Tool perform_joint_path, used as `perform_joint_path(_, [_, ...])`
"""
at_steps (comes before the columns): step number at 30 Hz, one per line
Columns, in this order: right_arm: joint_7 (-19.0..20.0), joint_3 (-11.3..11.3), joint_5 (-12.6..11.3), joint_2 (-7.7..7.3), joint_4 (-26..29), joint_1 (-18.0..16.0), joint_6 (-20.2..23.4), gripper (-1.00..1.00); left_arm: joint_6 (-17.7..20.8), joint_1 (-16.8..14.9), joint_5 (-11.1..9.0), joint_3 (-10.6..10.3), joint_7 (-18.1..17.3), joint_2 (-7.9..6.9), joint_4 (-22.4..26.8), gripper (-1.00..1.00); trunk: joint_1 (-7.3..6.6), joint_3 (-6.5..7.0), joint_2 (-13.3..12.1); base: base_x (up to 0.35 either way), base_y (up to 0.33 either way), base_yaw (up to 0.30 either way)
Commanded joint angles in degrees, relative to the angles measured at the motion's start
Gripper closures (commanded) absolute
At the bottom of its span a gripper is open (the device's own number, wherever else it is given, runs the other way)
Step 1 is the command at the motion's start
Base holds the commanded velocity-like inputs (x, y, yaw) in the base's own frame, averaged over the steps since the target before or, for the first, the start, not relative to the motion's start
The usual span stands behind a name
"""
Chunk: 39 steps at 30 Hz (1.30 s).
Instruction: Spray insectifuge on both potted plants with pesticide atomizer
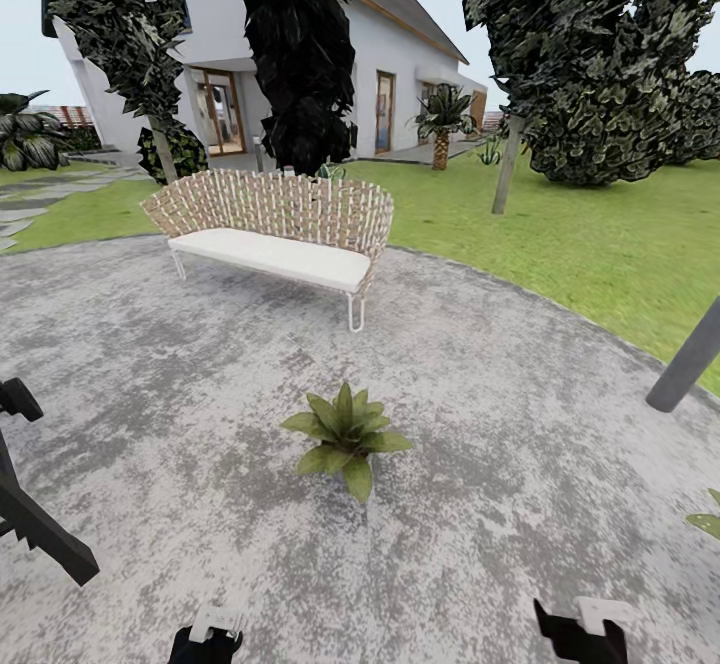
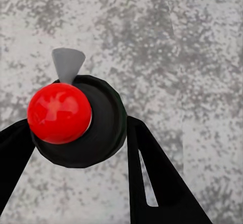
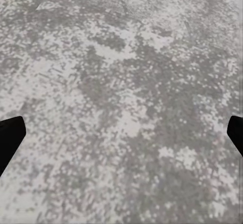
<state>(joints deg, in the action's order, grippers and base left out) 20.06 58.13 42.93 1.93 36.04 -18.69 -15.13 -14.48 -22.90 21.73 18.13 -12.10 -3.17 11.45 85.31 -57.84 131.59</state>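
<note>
Two black fingers [image 2: 152,183] of the left gripper [image 2: 76,148] clench the atomizer [image 2: 76,120], seen from above: red ball top, dark collar, grey nozzle tab, over mottled grey patio [image 2: 192,57]. Right gripper [image 3: 121,138] is spread wide, its fingertips at opposite edges of its wrist view, nothing between them but patio stone. From the head view, both wrists sit low, left gripper [image 1: 205,639] and right gripper [image 1: 580,634]. One potted plant [image 1: 345,436] stands on the patio ahead, between the arms and a wicker bench [image 1: 275,229]. Leaf tips of a second plant [image 1: 708,519] show at the right edge. Lawn [image 1: 560,234], trees and a white house [image 1: 400,54] lie beyond
</note>
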Motion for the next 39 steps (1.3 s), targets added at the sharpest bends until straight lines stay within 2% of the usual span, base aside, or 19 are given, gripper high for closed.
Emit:
perform_joint_path(1, [0.42, 0.49, 0.53, 0.01, 0.09, -0.08, -0.28, -1.0, -0.2, -0.04, 0.47, 0.5, -0.29, 0.01, -0.03, 1.0, -0.01, -0.05, 0.02, 0.0, 0.0, 0.0])
perform_joint_path(6, [0.42, 0.49, 0.53, -0.08, 0.06, -0.04, -0.31, -1.0, -0.18, -0.04, 0.42, 0.53, -0.29, 0.01, -0.02, 1.0, -0.01, -0.05, 0.02, 0.023, 0.021, 0.0])
perform_joint_path(14, [0.51, 0.32, 0.41, 0.26, 0.09, -0.03, -0.29, -1.0, -0.18, -0.04, 0.33, 0.53, -0.29, -0.02, -0.02, 1.0, -0.01, -0.05, 0.02, 0.159, 0.211, 0.0])
perform_joint_path(23, [0.48, 0.23, 0.6, 0.17, 0.0, -0.03, -0.19, -1.0, -0.09, -0.08, 0.65, 0.04, -0.81, 0.01, 0.4, 1.0, -0.01, -0.09, 0.02, 0.09, 0.019, 0.094])
perform_joint_path(25, [0.6, 0.0, 2.27, -0.02, 0.0, -0.03, -0.11, -1.0, 0.32, -0.33, 1.55, -0.58, -1.4, 0.01, 0.65, 1.0, -0.01, -0.09, 0.02, 0.003, 0.0, 0.019])
perform_joint_path(27, [0.7, -0.85, 6.51, -0.32, -0.02, -0.03, -0.11, -1.0, 0.51, -0.6, 3.89, -2.32, -3.1, -0.04, 0.72, 1.0, -0.01, -0.09, 0.02, 0.001, 0.0, 0.008])
perform_joint_path(28, [0.74, -2.28, 10.95, -1.03, -0.09, -0.05, -0.17, -1.0, 0.7, -0.82, 6.64, -4.27, -5.86, -0.1, 0.82, 1.0, -0.01, -0.1, 0.02, 0.0, 0.0, 0.003])
perform_joint_path(29, [0.72, -3.56, 13.76, -1.56, -0.12, -0.07, -0.2, -1.0, 0.9, -1.08, 8.61, -5.31, -8.26, -0.18, 1.13, 1.0, -0.01, -0.1, 0.02, 0.0, 0.0, 0.002])
perform_joint_path(30, [0.71, -5.01, 15.82, -1.95, -0.12, -0.09, -0.22, -1.0, 1.19, -1.7, 10.45, -6.04, -10.96, -0.32, 1.79, 1.0, -0.01, -0.1, 0.02, 0.0, 0.0, 0.001])
perform_joint_path(31, [0.76, -7.77, 17.6, -2.27, -0.02, -0.1, -0.23, -1.0, 1.93, -3.19, 12.82, -6.84, -15.44, -0.56, 3.29, 1.0, -0.01, -0.1, 0.02, 0.0, 0.0, 0.0])
perform_joint_path(32, [0.81, -11.74, 18.52, -2.44, 0.06, -0.11, -0.22, -1.0, 3.41, -4.73, 14.86, -7.31, -20.49, -0.73, 4.93, 1.0, -0.01, -0.1, 0.02, 0.0, 0.0, 0.0])
perform_joint_path(34, [0.83, -21.88, 19.16, -2.46, 0.16, -0.13, -0.2, -1.0, 7.19, -7.34, 18.92, -7.67, -30.42, -0.95, 7.99, 1.0, -0.01, -0.1, 0.02, 0.0, 0.0, 0.0])
perform_joint_path(36, [0.84, -34.71, 19.34, -2.15, 0.3, -0.41, 0.05, -1.0, 9.97, -10.15, 26.22, -7.74, -41.98, -0.59, 12.52, 1.0, -0.01, -0.1, 0.02, 0.0, 0.0, 0.0])
perform_joint_path(37, [0.88, -37.67, 19.36, -1.91, 0.35, -0.72, 0.13, -1.0, 10.36, -10.72, 28.67, -7.75, -45.16, -0.38, 14.08, 1.0, -0.01, -0.1, 0.02, 0.0, 0.0, 0.0])
perform_joint_path(39, [2.88, -41.56, 19.38, -0.82, 0.35, -1.95, 0.28, -1.0, 10.82, -11.4, 33.18, -7.76, -50.52, -0.07, 16.98, 1.0, -0.01, -0.1, 0.02, 0.0, 0.0, 0.0])
